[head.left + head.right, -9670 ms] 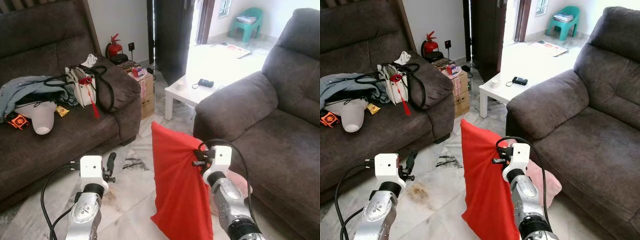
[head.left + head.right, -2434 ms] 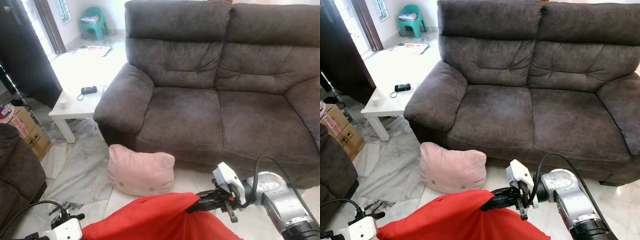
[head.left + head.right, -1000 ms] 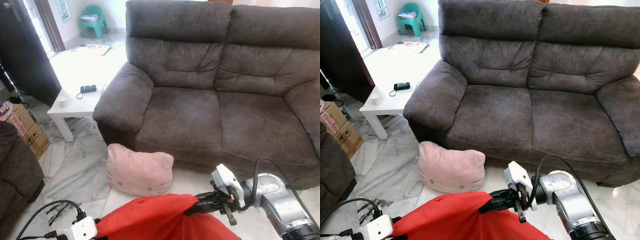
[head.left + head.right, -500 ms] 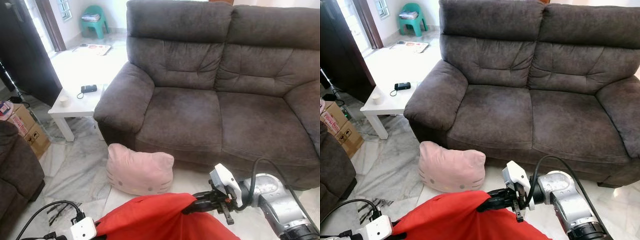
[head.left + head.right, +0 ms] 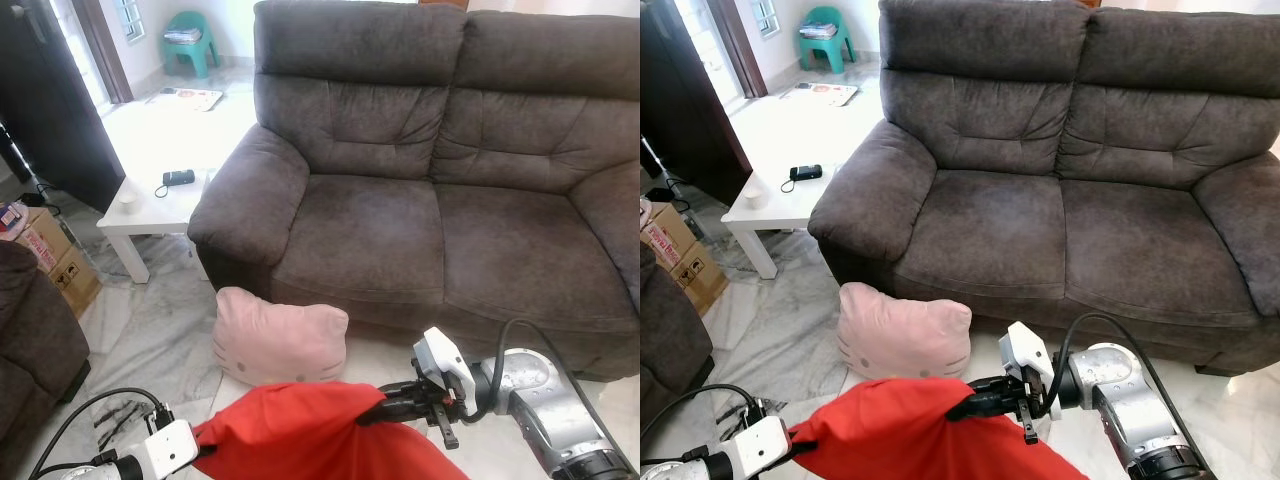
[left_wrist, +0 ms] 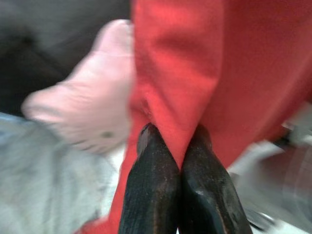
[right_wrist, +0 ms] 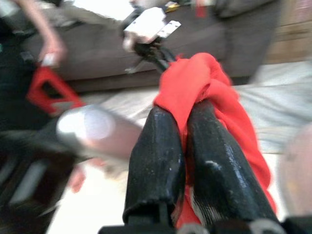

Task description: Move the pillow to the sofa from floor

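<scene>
A dark brown sofa [image 5: 420, 190] was seen ahead on a marble floor [image 5: 150, 340], with a white desk [image 5: 165, 190] beside its arm and a pink pillow [image 5: 280, 340] propped against its base. The red pillow [image 5: 300, 435] was held up off the floor in front of the sofa. One corner was clamped in the right pincer [image 5: 375, 412], the opposite edge pinched in the left pincer [image 6: 178, 151], both closed on the fabric.
</scene>
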Controlling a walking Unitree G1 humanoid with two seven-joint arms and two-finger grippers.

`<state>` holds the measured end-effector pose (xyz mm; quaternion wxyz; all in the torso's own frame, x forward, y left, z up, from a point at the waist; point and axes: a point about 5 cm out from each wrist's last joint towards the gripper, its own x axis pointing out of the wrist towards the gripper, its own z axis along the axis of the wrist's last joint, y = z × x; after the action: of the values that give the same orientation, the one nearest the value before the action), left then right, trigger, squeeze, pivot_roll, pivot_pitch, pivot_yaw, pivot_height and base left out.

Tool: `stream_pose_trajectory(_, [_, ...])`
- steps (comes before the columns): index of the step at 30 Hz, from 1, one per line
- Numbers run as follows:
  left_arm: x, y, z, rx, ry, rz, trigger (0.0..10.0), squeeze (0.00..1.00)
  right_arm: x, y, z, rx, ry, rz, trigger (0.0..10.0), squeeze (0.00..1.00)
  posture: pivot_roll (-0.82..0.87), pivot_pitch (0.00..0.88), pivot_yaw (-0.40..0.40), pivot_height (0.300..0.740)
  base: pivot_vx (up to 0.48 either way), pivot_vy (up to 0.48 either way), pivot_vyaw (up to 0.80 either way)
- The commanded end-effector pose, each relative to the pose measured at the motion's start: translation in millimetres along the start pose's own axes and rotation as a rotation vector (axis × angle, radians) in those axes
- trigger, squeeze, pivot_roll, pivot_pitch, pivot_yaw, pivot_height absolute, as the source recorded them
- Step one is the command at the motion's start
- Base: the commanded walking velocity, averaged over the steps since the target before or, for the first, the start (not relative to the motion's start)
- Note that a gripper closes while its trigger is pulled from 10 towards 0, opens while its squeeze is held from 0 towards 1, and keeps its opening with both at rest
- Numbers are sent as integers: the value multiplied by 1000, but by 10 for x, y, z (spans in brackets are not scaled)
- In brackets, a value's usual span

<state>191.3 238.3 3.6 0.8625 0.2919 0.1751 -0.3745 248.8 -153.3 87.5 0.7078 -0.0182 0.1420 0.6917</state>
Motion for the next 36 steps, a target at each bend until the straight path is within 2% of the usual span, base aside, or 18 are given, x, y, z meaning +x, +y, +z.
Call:
stream_pose_trajectory(1, [38, 205, 133, 19, -42, 135, 2627, 0, -1, -129, 144, -95, -46, -106, 10000, 0, 86, 4, -1, 740, 0, 0, 0])
stream_pose_trajectory(2, [50, 267, 160, 9, -44, 189, 10000, 0, 2, -189, 146, -108, -53, -177, 10000, 0, 88, 3, 0, 740, 0, 0, 0])
stream_pose_trajectory(3, [59, 318, 194, -1, -54, 234, 10000, 0, 4, -241, 148, -112, -62, -239, 10000, 0, 89, 3, -1, 740, 0, 0, 0])
stream_pose_trajectory(4, [81, 407, 280, -36, -91, 322, 10000, 0, 8, -355, 139, -151, -49, -389, 10000, 0, 88, 3, -1, 740, 0, 0, 0])
stream_pose_trajectory(7, [133, 533, 464, -145, -179, 478, 10000, 0, 28, -471, 109, -189, -29, -577, 10000, 0, 87, 4, 1, 740, 0, 0, 0])
stream_pose_trajectory(9, [150, 574, 526, -176, -206, 529, 10000, 0, 26, -499, 114, -162, -63, -632, 10000, 0, 90, 7, 1, 740, 0, 0, 0])
stream_pose_trajectory(11, [162, 663, 622, -240, -244, 631, 10000, 0, 10, -528, 148, -143, -139, -730, 10000, 0, 87, 9, 3, 740, 0, 0, 0])
stream_pose_trajectory(12, [162, 663, 622, -240, -244, 631, 10000, 0, 10, -528, 148, -143, -139, -730, 10000, 0, 87, 9, 3, 740, 0, 0, 0])
stream_pose_trajectory(13, [180, 720, 693, -283, -270, 691, 10000, 0, -11, -544, 155, -132, -175, -804, 10000, 0, 85, 10, 2, 740, 0, 0, 0])
stream_pose_trajectory(18, [229, 797, 813, -354, -275, 779, 10000, 0, -33, -590, 119, -94, -227, -960, 10000, 0, 81, 13, 2, 740, 0, 0, 0])
stream_pose_trajectory(19, [251, 822, 877, -386, -282, 819, 10000, 0, -20, -584, 115, -70, -264, -1004, 10000, 0, 83, 14, 1, 740, 0, 0, 0])
stream_pose_trajectory(23, [281, 848, 1030, -432, -365, 870, 10000, 0, -18, -531, 74, -42, -298, -1098, 10000, 0, 87, 11, -4, 740, 0, 0, 0])
stream_pose_trajectory(25, [290, 901, 1100, -506, -402, 944, 10000, 0, 14, -475, 54, -9, -351, -1151, 10000, 0, 86, 14, 1, 740, 0, 0, 0])
stream_pose_trajectory(31, [356, 924, 1298, -457, -430, 977, 10000, 0, 119, -415, 48, 27, -406, -1203, 10000, 0, 88, 12, 5, 740, 0, 0, 0])
stream_pose_trajectory(36, [408, 877, 1358, -453, -443, 941, 10000, 0, 64, -429, 131, 20, -452, -1268, 10000, 0, 93, 12, 9, 740, 0, 0, 0])
